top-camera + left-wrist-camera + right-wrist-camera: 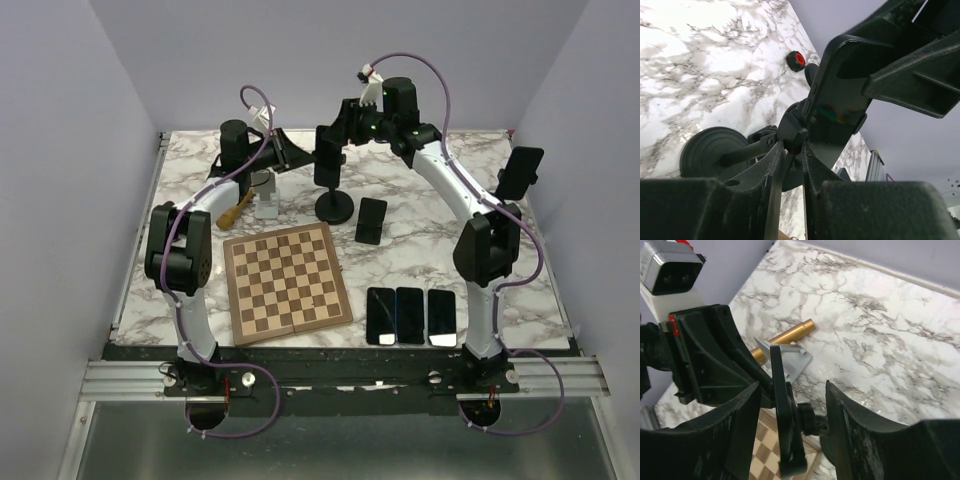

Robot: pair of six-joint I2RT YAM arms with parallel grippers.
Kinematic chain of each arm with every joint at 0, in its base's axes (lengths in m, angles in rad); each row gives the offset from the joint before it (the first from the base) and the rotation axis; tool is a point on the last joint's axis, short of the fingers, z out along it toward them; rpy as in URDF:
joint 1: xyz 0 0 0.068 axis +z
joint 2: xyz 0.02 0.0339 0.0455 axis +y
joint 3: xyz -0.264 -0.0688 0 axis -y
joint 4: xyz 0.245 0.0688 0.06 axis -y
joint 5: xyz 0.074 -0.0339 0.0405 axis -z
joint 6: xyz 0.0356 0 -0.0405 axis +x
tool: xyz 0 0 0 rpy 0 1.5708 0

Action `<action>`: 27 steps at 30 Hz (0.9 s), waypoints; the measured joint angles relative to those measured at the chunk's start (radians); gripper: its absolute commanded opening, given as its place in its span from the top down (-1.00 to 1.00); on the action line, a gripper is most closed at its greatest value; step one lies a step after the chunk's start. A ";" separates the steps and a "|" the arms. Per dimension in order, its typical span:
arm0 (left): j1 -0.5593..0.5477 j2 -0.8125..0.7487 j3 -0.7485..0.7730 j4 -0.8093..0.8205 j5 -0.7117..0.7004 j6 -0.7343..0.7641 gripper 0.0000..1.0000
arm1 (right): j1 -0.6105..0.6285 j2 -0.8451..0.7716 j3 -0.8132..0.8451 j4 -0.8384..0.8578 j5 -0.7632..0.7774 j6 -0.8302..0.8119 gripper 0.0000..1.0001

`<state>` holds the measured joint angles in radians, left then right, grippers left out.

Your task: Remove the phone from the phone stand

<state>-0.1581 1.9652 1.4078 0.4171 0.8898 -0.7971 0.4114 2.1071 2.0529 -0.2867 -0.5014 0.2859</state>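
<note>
— Where is the left gripper (792, 150)?
— Jaws narrow, pinched on the knuckle of the phone stand (705, 152), at the top of its stem.
— And the phone (837, 100)?
— Upright in the stand's cradle, just beyond the chessboard (285, 280).
— The right gripper (792, 395)?
— Wide apart, 1 finger on each side of the phone, with a gap on both sides.

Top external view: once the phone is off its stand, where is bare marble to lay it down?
Best: the open marble between the loose phone and the right arm. Also the back-right corner, behind that arm, toward the second stand. Crowded: around the phone stand, where both arms meet, and the front, filled by the chessboard and three phones.
</note>
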 measured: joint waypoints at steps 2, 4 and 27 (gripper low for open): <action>-0.016 -0.009 -0.011 0.006 0.000 -0.013 1.00 | 0.000 -0.011 -0.014 0.000 0.029 -0.001 -0.63; -0.030 -0.010 -0.011 0.008 0.000 -0.027 1.00 | 0.001 -0.023 -0.027 -0.002 0.062 -0.008 -0.76; -0.039 -0.372 -0.142 -0.238 -0.132 -0.011 -0.09 | 0.107 -0.181 -0.135 -0.185 0.532 0.129 -0.73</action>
<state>-0.1974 1.5932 1.2655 0.1787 0.7582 -0.8085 0.5182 1.9263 1.9175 -0.4721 0.0303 0.4152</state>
